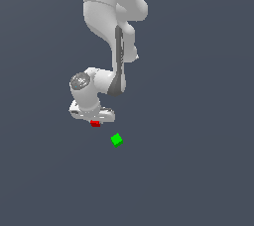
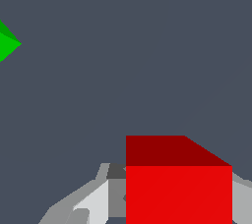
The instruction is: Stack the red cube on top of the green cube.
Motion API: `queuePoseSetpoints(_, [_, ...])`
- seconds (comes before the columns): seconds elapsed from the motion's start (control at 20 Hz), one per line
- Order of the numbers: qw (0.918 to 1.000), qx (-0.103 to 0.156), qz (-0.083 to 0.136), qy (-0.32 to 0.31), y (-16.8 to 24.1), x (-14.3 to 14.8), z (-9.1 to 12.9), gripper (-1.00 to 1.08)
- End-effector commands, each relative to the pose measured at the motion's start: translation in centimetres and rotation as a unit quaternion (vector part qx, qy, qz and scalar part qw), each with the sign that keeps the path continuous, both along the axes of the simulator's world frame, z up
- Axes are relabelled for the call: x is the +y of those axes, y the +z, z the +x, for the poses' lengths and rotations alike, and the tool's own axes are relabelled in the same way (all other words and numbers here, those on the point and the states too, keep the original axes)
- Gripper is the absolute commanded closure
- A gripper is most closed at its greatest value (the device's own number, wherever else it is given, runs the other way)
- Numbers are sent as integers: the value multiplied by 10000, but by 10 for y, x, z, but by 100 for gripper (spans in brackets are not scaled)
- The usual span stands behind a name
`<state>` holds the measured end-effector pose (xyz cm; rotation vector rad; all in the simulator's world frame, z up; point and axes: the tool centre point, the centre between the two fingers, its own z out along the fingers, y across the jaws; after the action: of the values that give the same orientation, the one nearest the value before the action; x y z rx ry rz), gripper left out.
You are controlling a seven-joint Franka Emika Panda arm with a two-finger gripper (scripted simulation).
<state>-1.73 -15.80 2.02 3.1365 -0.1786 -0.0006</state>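
Observation:
The red cube [image 1: 95, 123] sits between my gripper's [image 1: 95, 120] fingers, just under the white hand, and looks held off the floor. In the wrist view the red cube [image 2: 178, 183] fills the space between the two grey fingers [image 2: 93, 203] of the gripper [image 2: 174, 206], which is shut on it. The green cube [image 1: 116, 140] rests on the dark floor, a short way to the exterior view's right of the red cube and lower in that picture. Only a corner of the green cube [image 2: 7, 43] shows at the wrist view's edge, looking much smaller than the red one.
The white arm [image 1: 111, 17] comes down from the top of the exterior view and bends to the hand. The floor [image 1: 198, 170] is plain dark grey-blue with no other objects in view.

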Motion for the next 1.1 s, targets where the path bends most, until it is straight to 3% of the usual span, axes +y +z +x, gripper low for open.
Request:
queuePoseSetpoints(0.0, [10000, -2, 0, 3, 0, 0, 0, 108])
queuePoseSetpoints(0.55, [10000, -3, -1, 0, 11, 0, 0, 108])
queuePoseSetpoints(1.05, [10000, -3, -1, 0, 73, 0, -1, 108])
